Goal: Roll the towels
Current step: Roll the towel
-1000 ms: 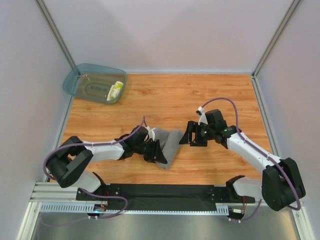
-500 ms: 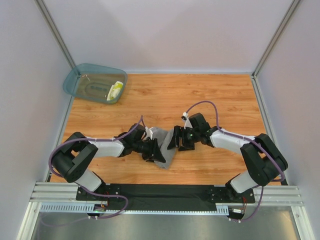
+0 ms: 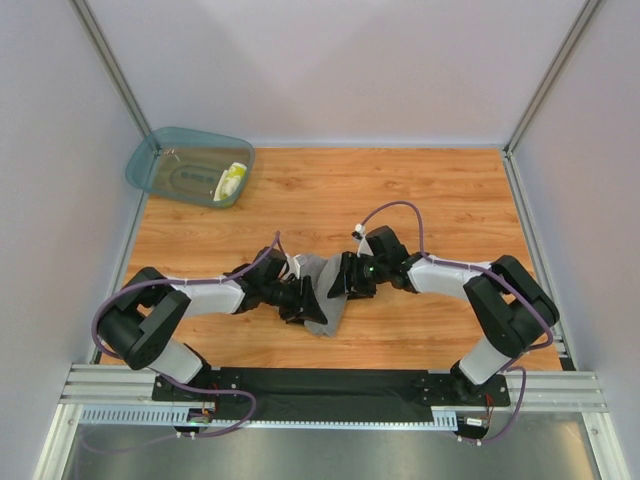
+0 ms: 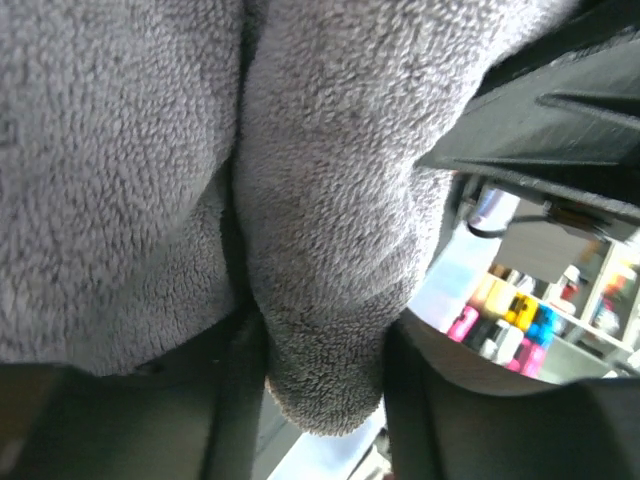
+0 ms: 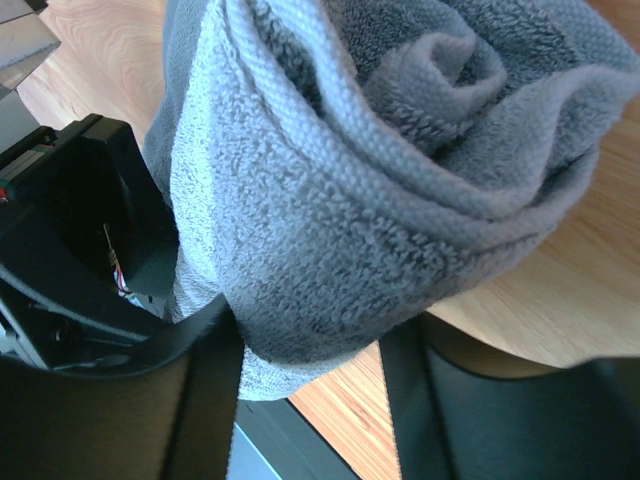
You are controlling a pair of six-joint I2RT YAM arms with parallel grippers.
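2 towels show: 1 rolled grey terry towel (image 3: pixel 326 312) on the wooden table (image 3: pixel 420 190), well apart from the 1 teal plastic tub (image 3: pixel 165 162), and 1 yellow-and-white cloth (image 3: pixel 231 181) inside that tub. The left gripper (image 3: pixel 306 303) and right gripper (image 3: pixel 341 284) each clamp the grey terry towel.

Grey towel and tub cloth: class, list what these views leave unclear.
- Top view: left gripper and right gripper cover the middle of the grey towel; whether either grips it is unreadable.
- Left wrist view: towel fills the frame, hiding the table; background blurred.
- Right wrist view: top edge cuts off the roll.
- Top view: yellow-and-white cloth in the teal tub too small to judge rolled or not.
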